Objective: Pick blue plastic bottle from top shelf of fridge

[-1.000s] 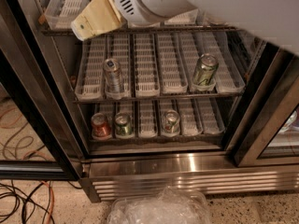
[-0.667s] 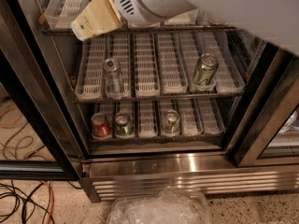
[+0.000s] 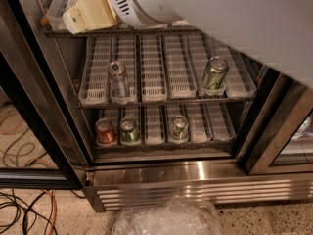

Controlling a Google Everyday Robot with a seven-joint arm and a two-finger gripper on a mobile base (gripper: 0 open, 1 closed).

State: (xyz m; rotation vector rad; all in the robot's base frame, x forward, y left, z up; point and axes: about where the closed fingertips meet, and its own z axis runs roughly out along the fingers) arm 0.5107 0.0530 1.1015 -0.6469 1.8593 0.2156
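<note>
The fridge [image 3: 195, 173] stands open, with wire racks and white slotted lane trays. The top shelf [image 3: 61, 1] is the highest rack in view, at the upper left. My gripper [image 3: 90, 11], cream-coloured at the end of the white arm [image 3: 234, 13], sits over the left part of the top shelf. The arm hides most of that shelf. The blue plastic bottle is hidden or out of view.
The middle rack holds a silver can [image 3: 117, 78] and a green can [image 3: 214, 73]. The lower rack holds a red can [image 3: 105, 131] and two more cans [image 3: 129, 131] [image 3: 178, 127]. A black door frame [image 3: 34, 116] stands left. A clear plastic bag [image 3: 168, 219] and cables [image 3: 19, 209] lie on the floor.
The gripper has shifted slightly left and up over the top shelf. The arm now covers more of the upper right of the view. The cans have not moved.
</note>
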